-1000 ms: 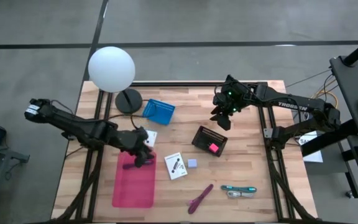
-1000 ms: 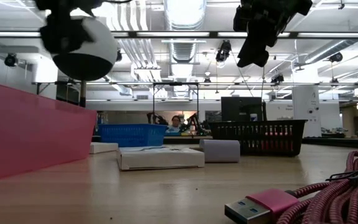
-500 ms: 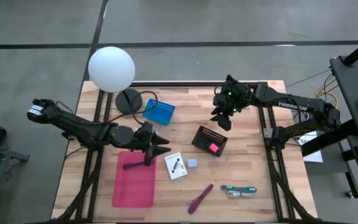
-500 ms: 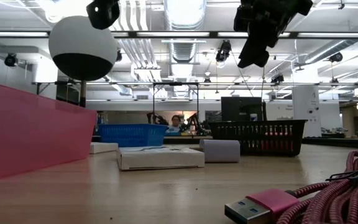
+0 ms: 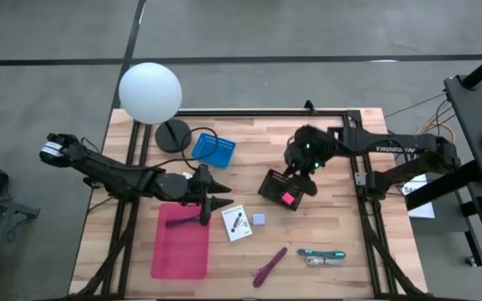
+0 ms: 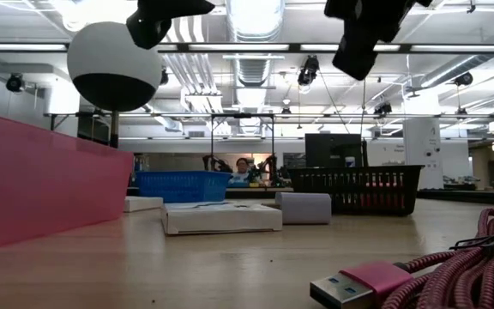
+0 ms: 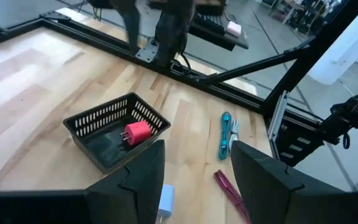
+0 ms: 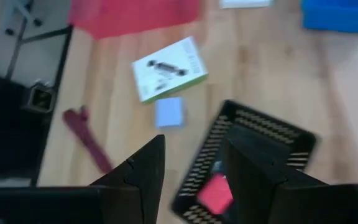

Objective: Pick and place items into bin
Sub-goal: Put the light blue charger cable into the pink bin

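The right end effector [image 5: 302, 164], fingers apart and empty, hung well above the black basket [image 5: 281, 189]; the pale-blue cube [image 5: 258, 220] lay beyond it. Descending carelessly risked clipping the basket's rim.

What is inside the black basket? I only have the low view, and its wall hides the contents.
Observer: The high view shows one magenta block lying in the black basket.
Operator: Is the gripper above it carrying anything?
Observer: No. That is the right gripper; its wrist view shows open fingers with nothing between them.
Operator: And the pink tray?
Observer: A purple pen lies in the pink tray, and the left gripper is by the tray's corner.
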